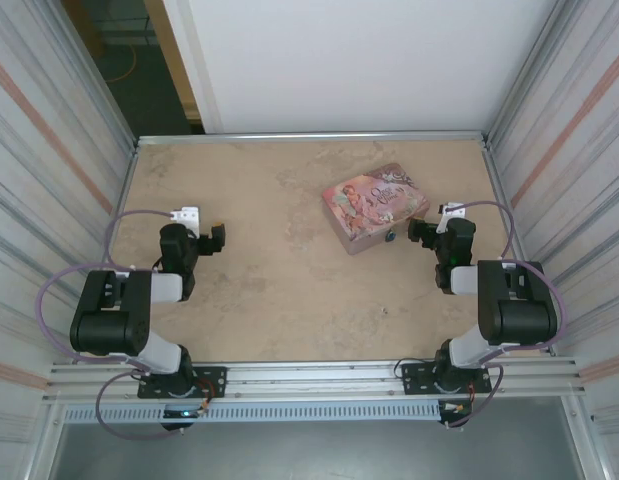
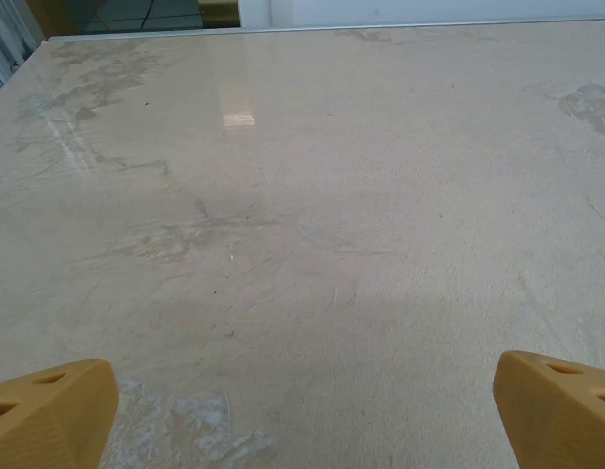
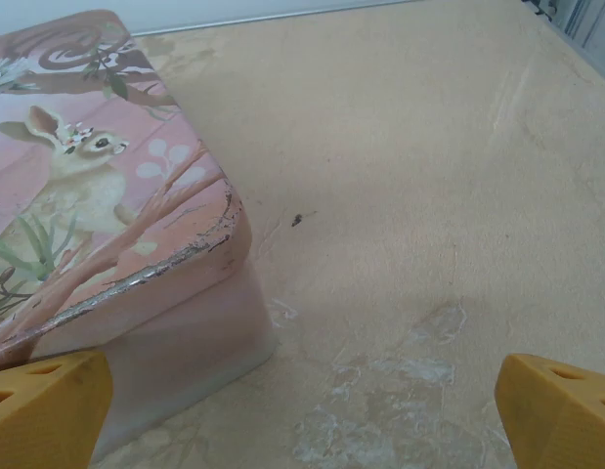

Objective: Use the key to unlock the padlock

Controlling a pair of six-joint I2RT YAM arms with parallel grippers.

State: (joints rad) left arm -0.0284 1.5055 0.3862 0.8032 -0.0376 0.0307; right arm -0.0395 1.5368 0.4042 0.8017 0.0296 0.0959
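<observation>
Beige tabletop enclosed by ribbed metal walls. Pink illustrated tin lies right of centre, with the padlock at its near side. Left tool and right tool both stand released, holding nothing. A small dark speck may be the key, but it is too small to tell. Judged step: initial approach. The next move calls for securing the key.

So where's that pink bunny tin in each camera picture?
Top external: pink tin right of centre, beside the right end effector.
Right wrist: tin at left, lid corner towards centre.
Left wrist: beige tabletop stretching ahead.
Shared landmark: that beige tabletop.
</observation>
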